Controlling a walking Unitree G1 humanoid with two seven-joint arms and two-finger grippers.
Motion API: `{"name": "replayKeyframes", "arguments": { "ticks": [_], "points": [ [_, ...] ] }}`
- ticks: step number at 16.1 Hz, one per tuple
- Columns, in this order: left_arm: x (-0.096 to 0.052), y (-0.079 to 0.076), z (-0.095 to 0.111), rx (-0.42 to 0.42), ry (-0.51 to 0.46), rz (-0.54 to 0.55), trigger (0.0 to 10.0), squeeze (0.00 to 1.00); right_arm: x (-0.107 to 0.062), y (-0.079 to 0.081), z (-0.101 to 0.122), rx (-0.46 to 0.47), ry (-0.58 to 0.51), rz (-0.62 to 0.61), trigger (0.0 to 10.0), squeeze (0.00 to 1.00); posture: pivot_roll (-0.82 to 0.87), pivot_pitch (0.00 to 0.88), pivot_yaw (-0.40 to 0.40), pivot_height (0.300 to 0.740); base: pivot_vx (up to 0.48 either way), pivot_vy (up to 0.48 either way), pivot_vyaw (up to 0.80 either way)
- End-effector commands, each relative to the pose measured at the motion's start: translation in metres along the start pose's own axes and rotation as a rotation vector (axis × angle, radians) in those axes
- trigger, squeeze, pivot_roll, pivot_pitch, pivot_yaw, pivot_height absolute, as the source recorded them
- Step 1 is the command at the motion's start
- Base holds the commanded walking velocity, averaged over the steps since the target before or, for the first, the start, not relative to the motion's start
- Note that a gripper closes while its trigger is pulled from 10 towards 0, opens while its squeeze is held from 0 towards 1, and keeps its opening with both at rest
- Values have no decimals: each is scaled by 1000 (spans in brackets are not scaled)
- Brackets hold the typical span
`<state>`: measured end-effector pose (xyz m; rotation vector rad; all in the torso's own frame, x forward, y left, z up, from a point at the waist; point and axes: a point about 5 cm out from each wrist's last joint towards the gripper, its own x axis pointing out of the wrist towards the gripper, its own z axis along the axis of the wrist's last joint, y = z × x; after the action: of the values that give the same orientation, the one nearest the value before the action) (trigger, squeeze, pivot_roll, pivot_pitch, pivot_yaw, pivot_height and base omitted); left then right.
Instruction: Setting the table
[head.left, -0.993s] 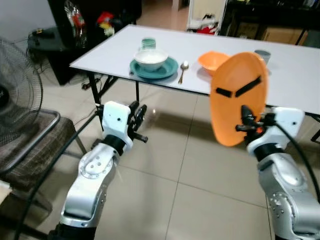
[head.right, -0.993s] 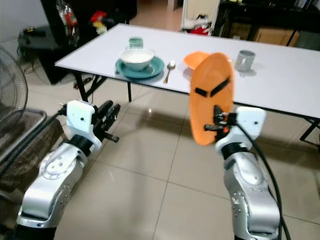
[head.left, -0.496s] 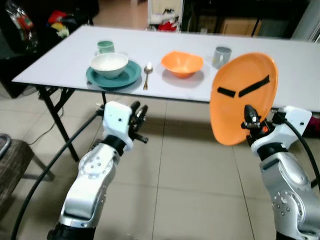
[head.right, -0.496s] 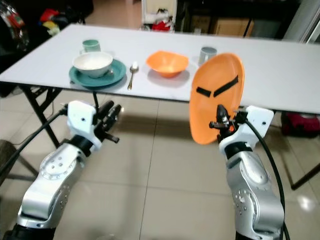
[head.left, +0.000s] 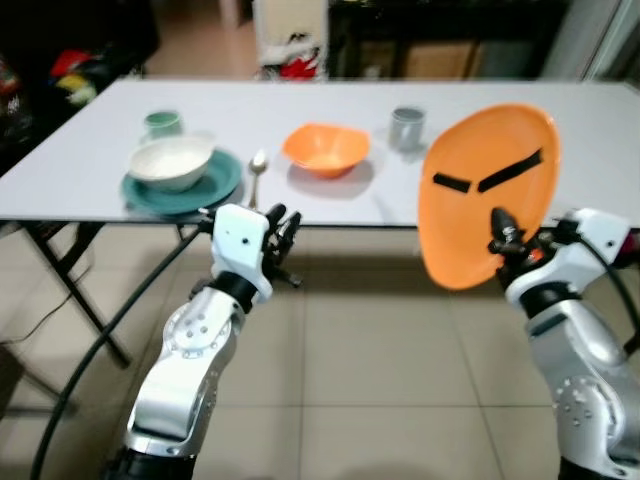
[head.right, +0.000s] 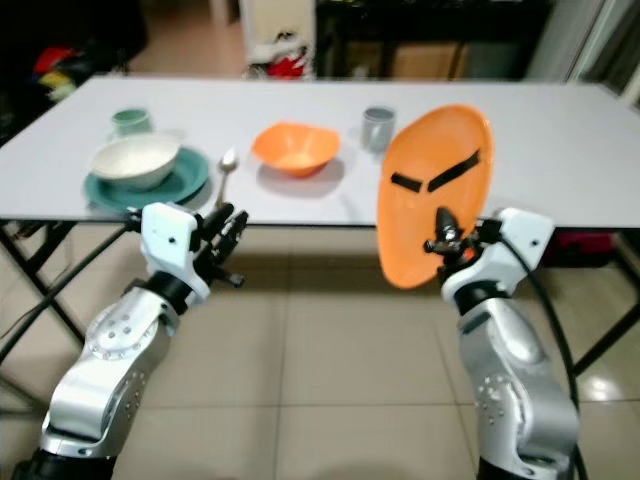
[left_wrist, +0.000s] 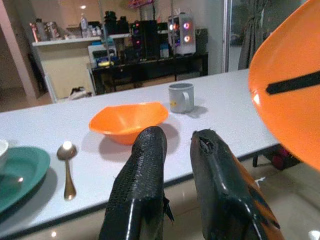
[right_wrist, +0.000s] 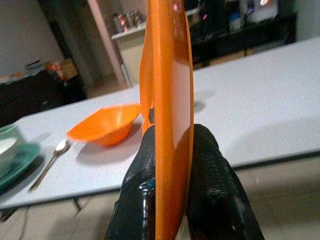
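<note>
An orange plate (head.left: 488, 195) is pinched at its lower rim by the right gripper (head.left: 497, 242), held upright at the frame's right, before the white table (head.left: 590, 150). It is judged light, stiff and slippery, so a rim grip suits. The left gripper (left_wrist: 172, 165), narrowly parted, holds nothing.

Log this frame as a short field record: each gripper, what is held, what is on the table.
right gripper: shut on orange plate, held upright on edge, short of the table
left gripper: empty, fingers slightly apart, raised before the table edge
table: white
setting one: white bowl on teal plate, spoon beside, green cup behind
setting two: orange bowl, grey mug
</note>
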<state>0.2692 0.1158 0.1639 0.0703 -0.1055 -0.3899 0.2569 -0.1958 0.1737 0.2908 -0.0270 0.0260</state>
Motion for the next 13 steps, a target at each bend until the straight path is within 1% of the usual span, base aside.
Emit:
{"name": "replayKeyframes", "arguments": {
  "ticks": [1, 3, 6, 8, 11, 13],
  "points": [
    [-2, 7, -1, 17, 10, 25, 10000, 0, 4, 15, 9, 32, -33, 76, 10000, 0, 38, 0, -5, 740, 356, 0, 0],
    [-3, 7, -1, 19, 11, 28, 10000, 0, 6, 14, 11, 54, -27, 95, 10000, 0, 41, 0, -8, 740, 358, 0, 0],
    [-3, 8, -2, 12, 11, 33, 10000, 0, 9, 12, 13, 21, -3, 133, 10000, 0, 42, 0, -9, 740, 359, 0, 0],
    [-4, 10, -3, 10, 13, 44, 10000, 0, 10, 10, 16, 25, -10, 131, 10000, 0, 40, 0, -11, 740, 356, 0, 0],
    [-3, 10, -3, 9, 12, 46, 10000, 0, 9, 8, 14, 16, -3, 124, 10000, 0, 34, 0, -10, 740, 359, 0, 0],
    [-2, 9, -3, 7, 9, 43, 10000, 0, 9, 8, 15, 16, 3, 120, 10000, 0, 35, 0, -10, 740, 358, 0, -800]
  ]
}}
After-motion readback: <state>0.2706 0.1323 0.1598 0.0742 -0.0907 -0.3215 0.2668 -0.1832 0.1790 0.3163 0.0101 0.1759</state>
